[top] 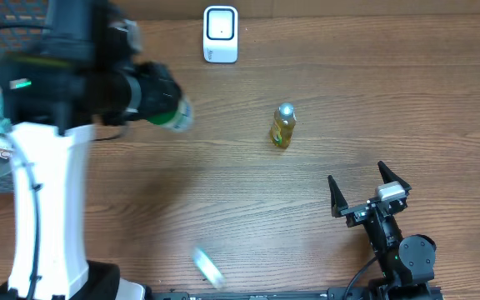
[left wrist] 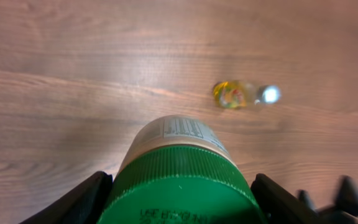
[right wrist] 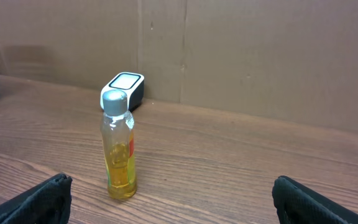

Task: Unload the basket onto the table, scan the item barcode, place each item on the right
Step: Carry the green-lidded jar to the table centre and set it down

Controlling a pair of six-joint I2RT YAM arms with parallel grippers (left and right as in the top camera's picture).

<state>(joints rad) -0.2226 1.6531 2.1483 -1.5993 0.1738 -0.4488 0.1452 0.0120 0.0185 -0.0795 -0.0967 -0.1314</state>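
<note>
Holding a jar [left wrist: 178, 186] by its green cap, the left gripper [left wrist: 180, 202] has its jaws part-way apart, one finger at each side of the cap. The jar lies lengthwise ahead of the jaws, base pointing away, raised off the table [left wrist: 55, 74]. Just past the cap, a panel of small print [left wrist: 180, 129] sits on the jar's upper side. I cannot tell whether a barcode is among it.

Beyond the base and a little right of the jaws' line, well apart, a bottle [left wrist: 235, 94] of yellow liquid stands upright. The scanner [top: 221, 33] stands farther off, ahead and to the left of the jaws, out of the wrist view. The right gripper [top: 358, 187] hangs still and well away with its jaws wide and empty. The bottle is ahead of it and the scanner behind that.

The step in hand looks like carrying the jar out to set it down on the table. To do it well:

- Swing clear of the bottle.
- Lower the jar until it meets the table.
- Hold the jar steady until the table bears it.
- Keep the fingers off the label.

Only the cap is gripped, so a slow move should keep the jar from sagging or twisting.
</note>
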